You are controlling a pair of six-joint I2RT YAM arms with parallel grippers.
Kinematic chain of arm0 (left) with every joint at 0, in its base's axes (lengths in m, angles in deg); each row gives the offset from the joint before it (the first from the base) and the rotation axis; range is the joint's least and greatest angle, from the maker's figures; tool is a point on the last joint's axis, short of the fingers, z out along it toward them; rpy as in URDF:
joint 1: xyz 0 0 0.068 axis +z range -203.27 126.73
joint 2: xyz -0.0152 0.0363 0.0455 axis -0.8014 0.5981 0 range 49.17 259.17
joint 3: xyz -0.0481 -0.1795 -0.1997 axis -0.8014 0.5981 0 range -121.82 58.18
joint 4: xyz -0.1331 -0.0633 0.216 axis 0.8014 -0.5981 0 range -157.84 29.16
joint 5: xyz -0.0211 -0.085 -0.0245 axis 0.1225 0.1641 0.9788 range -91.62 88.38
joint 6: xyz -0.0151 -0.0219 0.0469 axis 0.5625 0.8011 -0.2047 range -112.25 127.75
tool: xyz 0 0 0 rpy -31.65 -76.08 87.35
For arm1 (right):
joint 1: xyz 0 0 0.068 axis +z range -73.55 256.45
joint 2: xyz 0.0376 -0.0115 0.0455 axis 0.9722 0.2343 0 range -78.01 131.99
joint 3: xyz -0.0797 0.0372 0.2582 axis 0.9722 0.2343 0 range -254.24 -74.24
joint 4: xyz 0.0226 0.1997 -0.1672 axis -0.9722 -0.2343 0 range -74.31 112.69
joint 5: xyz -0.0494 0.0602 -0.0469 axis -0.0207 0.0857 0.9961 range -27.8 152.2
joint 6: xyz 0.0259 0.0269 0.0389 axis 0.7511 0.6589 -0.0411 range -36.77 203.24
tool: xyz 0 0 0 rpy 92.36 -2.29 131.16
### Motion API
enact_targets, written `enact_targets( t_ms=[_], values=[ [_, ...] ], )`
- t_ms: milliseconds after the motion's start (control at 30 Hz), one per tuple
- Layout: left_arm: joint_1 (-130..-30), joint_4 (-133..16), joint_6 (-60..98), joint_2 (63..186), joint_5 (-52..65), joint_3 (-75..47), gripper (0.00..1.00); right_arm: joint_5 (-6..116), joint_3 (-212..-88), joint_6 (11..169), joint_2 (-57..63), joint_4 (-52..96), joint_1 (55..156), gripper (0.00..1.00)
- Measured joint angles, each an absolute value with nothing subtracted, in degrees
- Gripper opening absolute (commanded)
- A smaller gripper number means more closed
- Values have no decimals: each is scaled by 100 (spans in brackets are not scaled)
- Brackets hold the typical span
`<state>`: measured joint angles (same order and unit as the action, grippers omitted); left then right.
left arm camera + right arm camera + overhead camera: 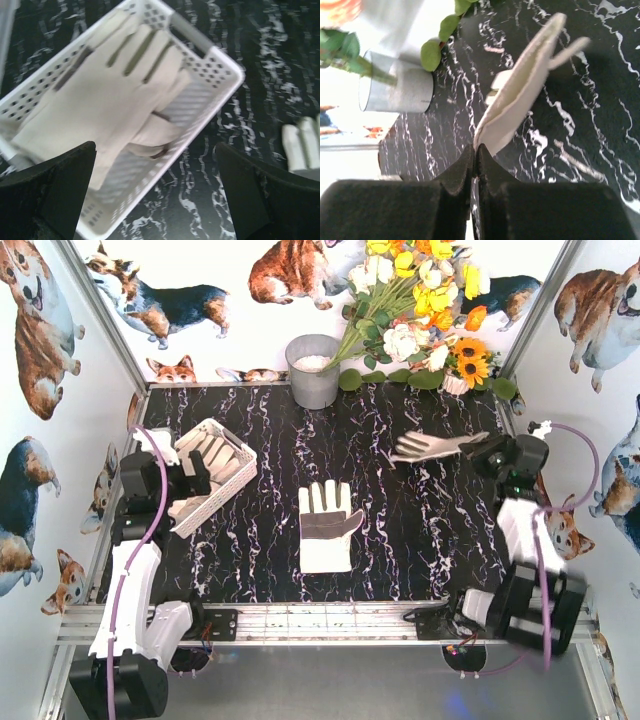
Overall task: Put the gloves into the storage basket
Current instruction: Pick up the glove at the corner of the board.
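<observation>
Two gloves are not yet packed: on the desk (420,540), the basket (228,492) at the left edge holds one glove (100,100) laid flat, with what looks like another tucked beneath. The middle glove (325,525) lies untouched at the desk's centre, and the raised glove (435,445) hangs clear of the desk near the far right corner. Its cuff is pinched in the right jaws, while the left jaws stand spread wide over the basket, holding nothing; roughly half the job looks done.

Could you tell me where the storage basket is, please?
Top view: the storage basket sits on the table's left side, by the left arm, gloves inside.
</observation>
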<state>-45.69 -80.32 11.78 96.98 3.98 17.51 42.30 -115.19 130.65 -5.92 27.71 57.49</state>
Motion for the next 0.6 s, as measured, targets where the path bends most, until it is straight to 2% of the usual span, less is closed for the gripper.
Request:
enact_targets(
  t_ms=[167, 267, 433, 600],
  values=[
    [-4701, -7774, 1359, 9700, 1397, 1817, 100, 4282, -11280, 12630, -2220, 1704, 6149, 0],
    [-5114, -7645, 1515, 9705, 1638, 1858, 100, 4291, -11282, 12412, -2885, 1107, 6652, 0],
    [-7002, -7376, 1794, 9731, 1358, 1896, 100, 4221, -11355, 12289, -3272, 380, 7347, 0],
    [-8683, -7254, 2054, 10144, 564, 1583, 100, 4020, -12008, 12180, -2946, -254, 7954, 0]
  ],
)
